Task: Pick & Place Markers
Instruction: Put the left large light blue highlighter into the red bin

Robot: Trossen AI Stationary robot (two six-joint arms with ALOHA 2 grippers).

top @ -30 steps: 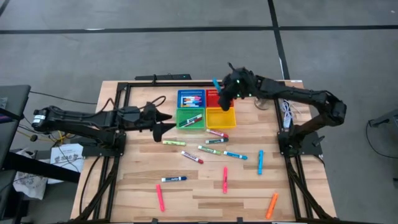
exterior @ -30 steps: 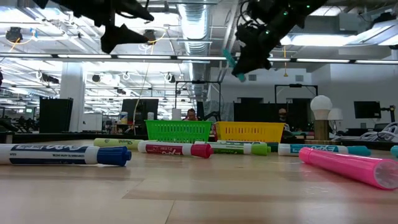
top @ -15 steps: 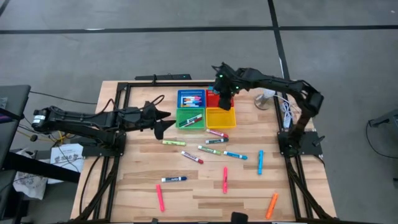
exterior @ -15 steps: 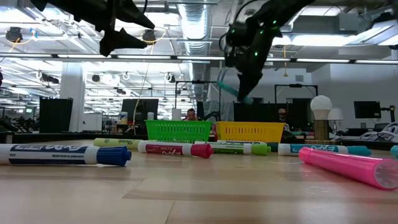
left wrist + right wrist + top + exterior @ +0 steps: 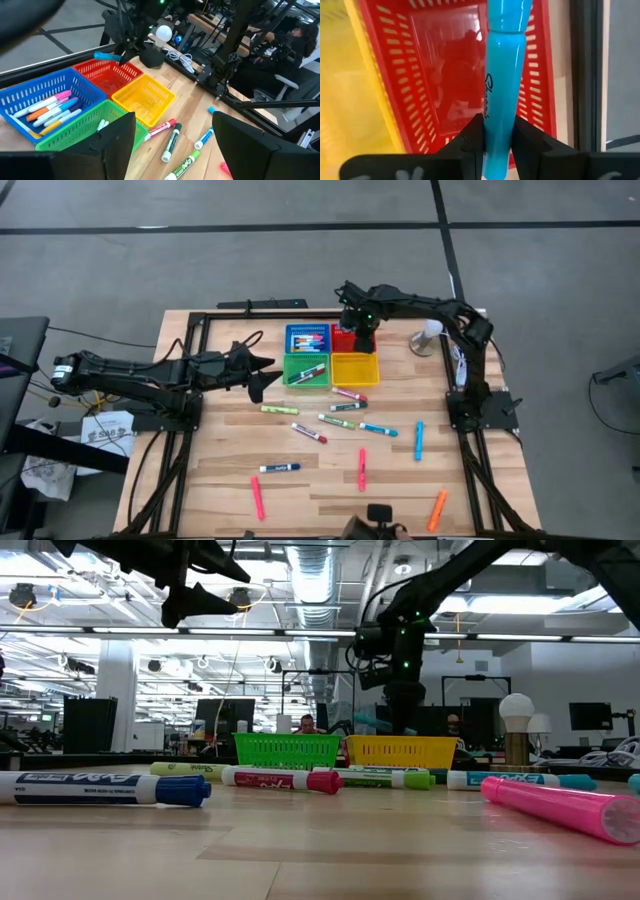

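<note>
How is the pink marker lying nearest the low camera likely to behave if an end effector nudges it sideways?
The pink marker looks round and smooth, so it would probably roll across the wooden table rather than slide. It appears rigid and small, so likely light and easy to shift. Its smooth barrel might slip in a loose pinch.

I judge this an open-plan robotics lab: exposed ceiling ducts and strip lights overhead, rows of dark monitors behind the wooden bench, a seated person at workstations, grey concrete floor
</note>
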